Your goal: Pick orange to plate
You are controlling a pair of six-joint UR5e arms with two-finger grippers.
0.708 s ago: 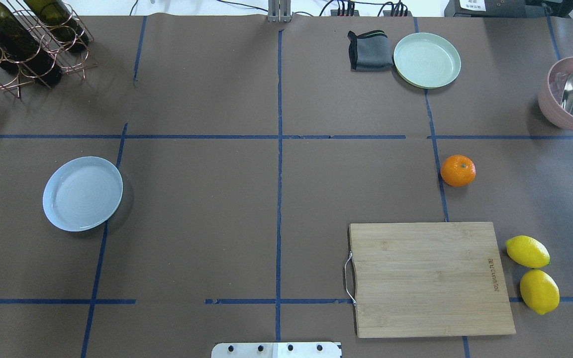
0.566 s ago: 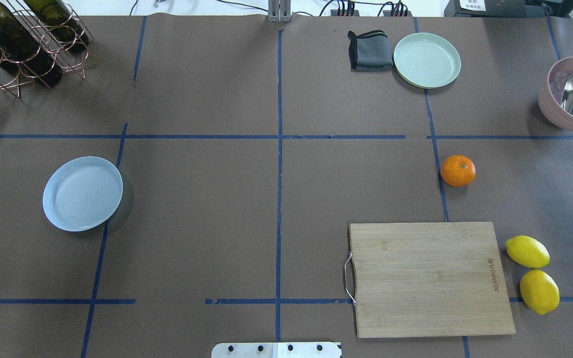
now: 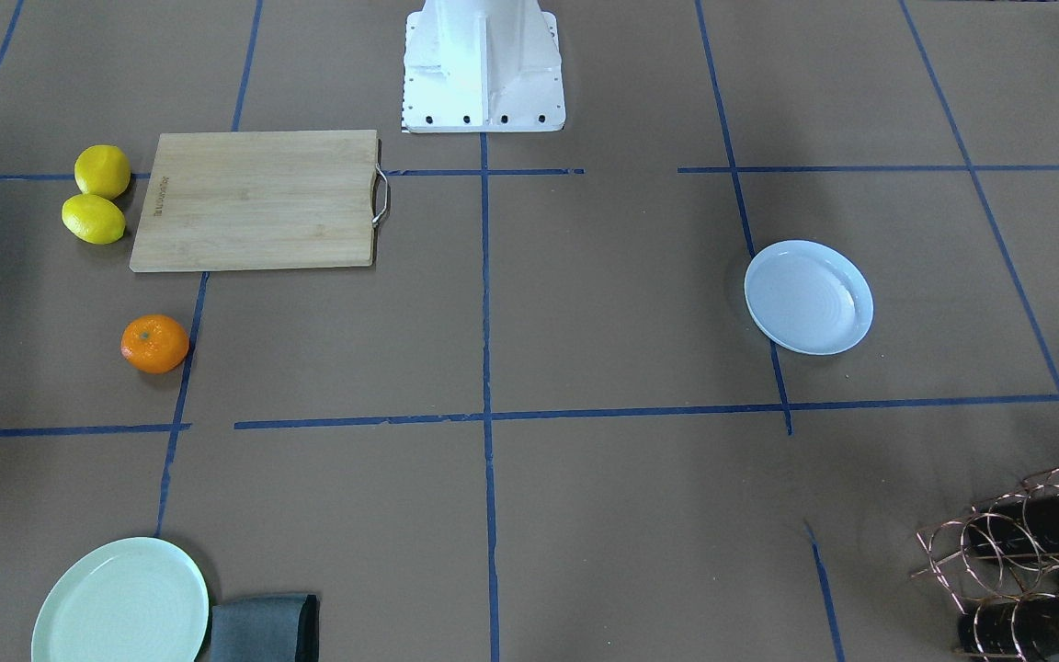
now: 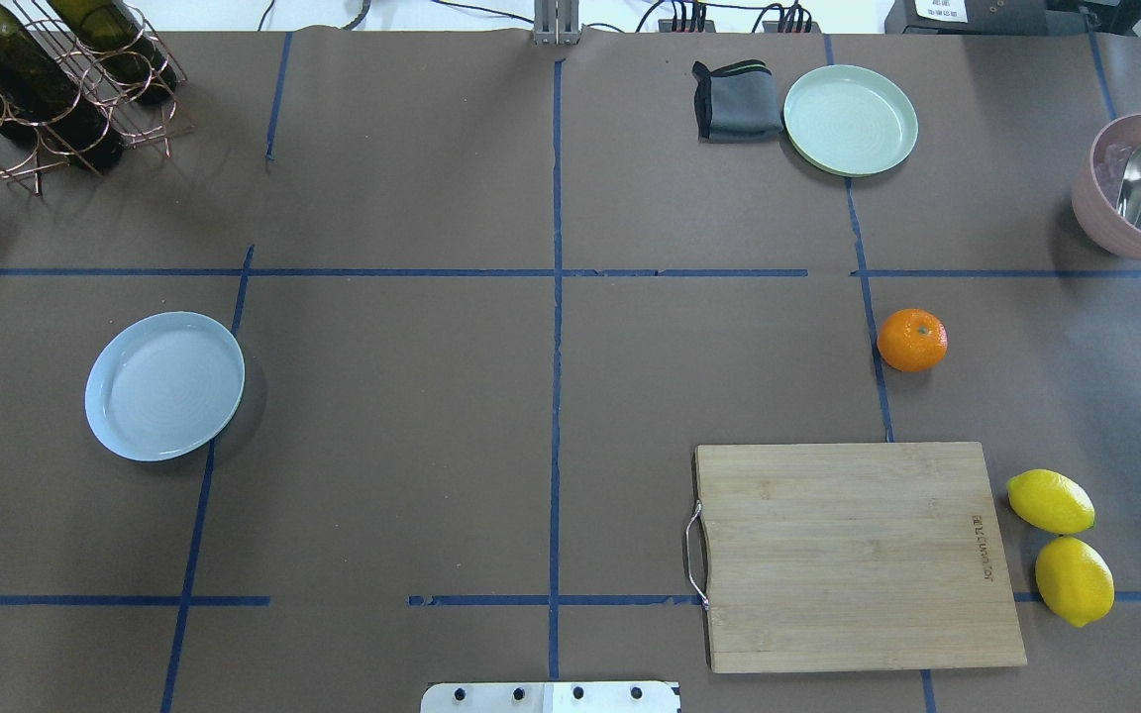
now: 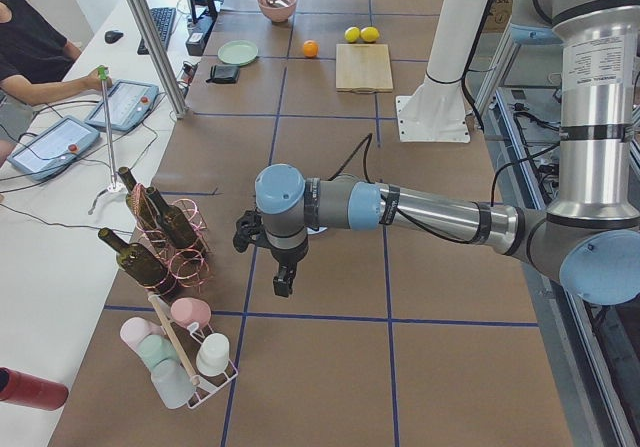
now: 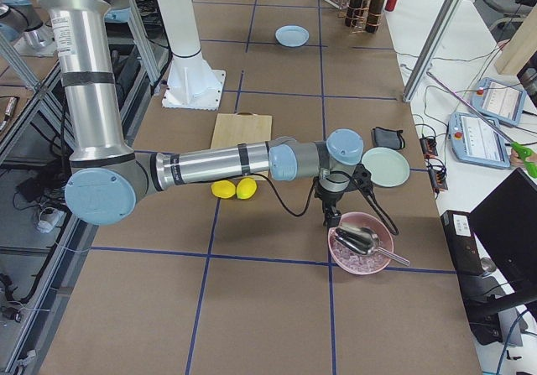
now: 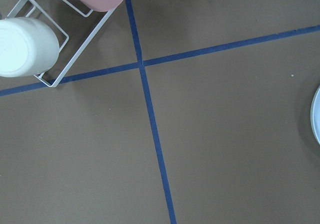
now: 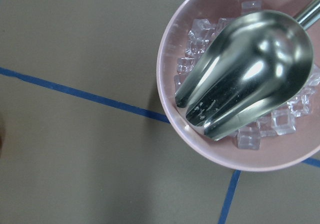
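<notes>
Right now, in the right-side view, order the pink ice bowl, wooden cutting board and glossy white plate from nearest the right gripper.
1. The pink ice bowl, beside the right gripper.
2. The wooden cutting board, mid-table.
3. The glossy white plate, far end.

brown table (image 4: 412, 416), blue-taped: orange (image 4: 912, 340), plate (image 4: 164, 386), cutting board (image 4: 853, 555), two lemons (image 4: 1050, 501), mint plate (image 4: 850, 120), grey cloth (image 4: 737, 102), pink bowl (image 4: 1090, 216), bottle rack (image 4: 55, 94).

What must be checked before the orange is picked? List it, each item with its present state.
1. Orange lies free, nothing touching it: ok.
2. Plate is empty: ok.
3. Lemons lie apart from the orange: ok.
4. Right gripper is above the orange: not ok; it hangs by the pink bowl.
5. Right gripper is open: cannot tell; only the side view shows it.
</notes>
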